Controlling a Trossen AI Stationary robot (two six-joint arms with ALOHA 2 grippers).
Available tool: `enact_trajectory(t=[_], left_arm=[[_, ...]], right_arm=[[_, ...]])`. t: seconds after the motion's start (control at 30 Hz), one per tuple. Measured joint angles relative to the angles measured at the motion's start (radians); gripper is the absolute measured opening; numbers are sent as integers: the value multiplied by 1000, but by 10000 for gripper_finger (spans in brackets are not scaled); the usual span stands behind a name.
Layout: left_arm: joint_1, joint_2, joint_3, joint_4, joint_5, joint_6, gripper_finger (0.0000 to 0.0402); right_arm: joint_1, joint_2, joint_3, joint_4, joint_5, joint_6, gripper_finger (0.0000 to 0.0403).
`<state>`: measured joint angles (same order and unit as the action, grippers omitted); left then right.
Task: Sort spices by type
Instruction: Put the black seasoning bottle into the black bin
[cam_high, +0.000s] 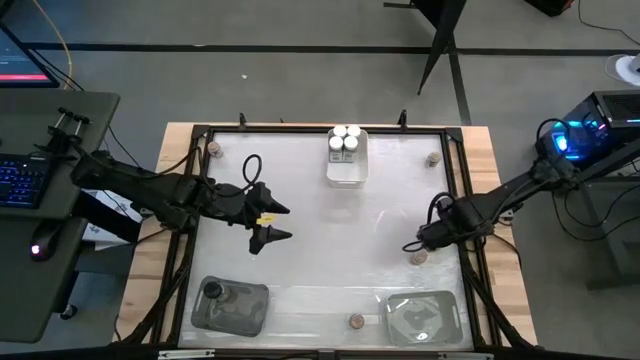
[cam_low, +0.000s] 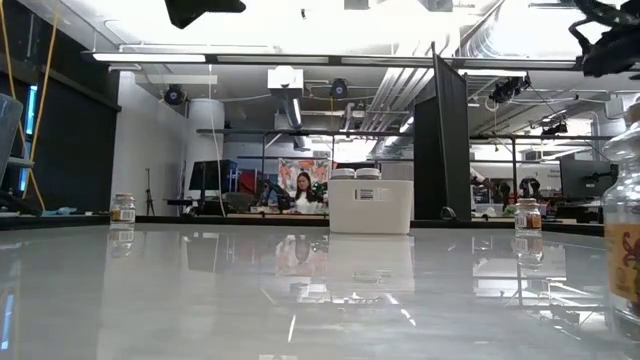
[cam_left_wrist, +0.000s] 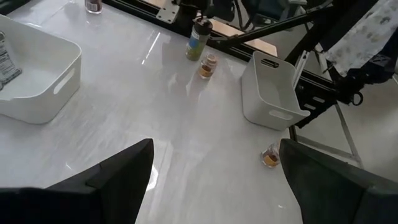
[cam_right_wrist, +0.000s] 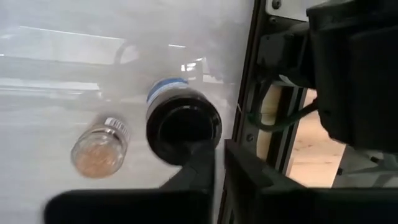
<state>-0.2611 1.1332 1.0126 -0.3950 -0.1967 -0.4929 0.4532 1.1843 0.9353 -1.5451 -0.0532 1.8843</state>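
Observation:
My right gripper (cam_right_wrist: 219, 155) is shut near the table's right edge (cam_high: 414, 245). It points down just above a black-topped spice bottle with a blue label (cam_right_wrist: 183, 124), which stands on its base. A brown-topped jar (cam_right_wrist: 99, 149) stands beside the bottle (cam_high: 419, 257). My left gripper (cam_left_wrist: 214, 162) hovers open over the table's left middle (cam_high: 280, 222) with nothing between its fingers. White-topped jars (cam_high: 346, 136) sit in the white tray (cam_high: 347, 172) at the far middle. A black-topped jar (cam_high: 212, 290) sits in the near-left clear tray (cam_high: 245, 310). My right gripper's shut fingertips (cam_right_wrist: 200, 152) come from above at the rim of the bottle's black cap (cam_right_wrist: 186, 134). I cannot tell whether they touch it. The bottle stands upright on the table.
Single brown-topped jars stand at the far left corner (cam_high: 213, 149), the far right corner (cam_high: 433, 158) and the near middle (cam_high: 355, 321). A tray (cam_high: 445, 300) sits at the near right. A black frame (cam_high: 462, 200) borders the table. A person sits in the room beyond the table (cam_low: 302, 190).

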Motion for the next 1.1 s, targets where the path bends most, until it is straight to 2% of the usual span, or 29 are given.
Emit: enact_trajectory(t=[0.1, 0.2, 0.5, 0.7, 0.9, 1.1], left_arm=[[0, 0, 0, 0, -1, -1, 335], [0, 0, 0, 0, -1, -3, 335], [0, 0, 0, -1, -13, -9, 335], [0, 0, 0, -1, -27, -9, 335], [0, 0, 0, -1, -27, -9, 335], [0, 0, 1, -1, -27, -11, 335]], right_arm=[[-16, 0, -40, 26, -2, 5, 23], [-27, -1, -62, 51, -4, 2, 6], [-28, -2, -62, 89, 22, 25, 3], [-28, -2, -62, 143, 99, 46, 1], [-37, -2, -62, 175, 133, 51, 1], [-84, -1, -64, 339, 232, 3, 0]])
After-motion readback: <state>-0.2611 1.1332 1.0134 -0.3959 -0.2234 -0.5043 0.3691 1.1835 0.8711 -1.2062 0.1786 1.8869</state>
